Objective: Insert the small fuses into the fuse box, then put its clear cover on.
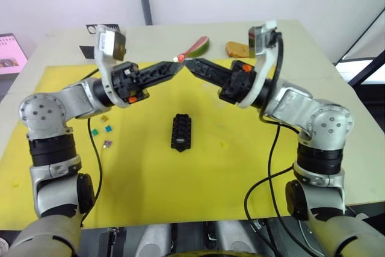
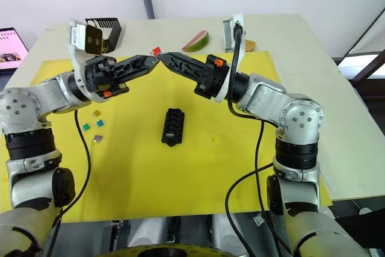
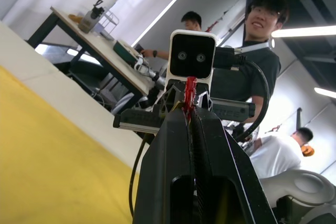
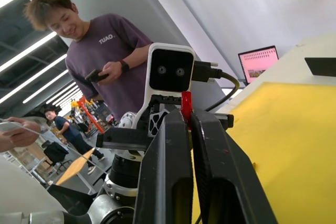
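Note:
Both arms are raised over the yellow mat with their tips meeting. My left gripper is shut on a small red fuse, which sticks out of its tips in the left wrist view. My right gripper touches the same fuse from the other side. In the right wrist view the red fuse sits in the narrow gap at that gripper's tips. The black fuse box lies on the mat below them. Loose fuses lie to its left: amber, green, teal, purple. I cannot make out the clear cover.
A watermelon slice and a brown bread-like item lie past the mat's far edge. A larger black holder stands at the table's far left, with a screen beyond it. People stand around the table.

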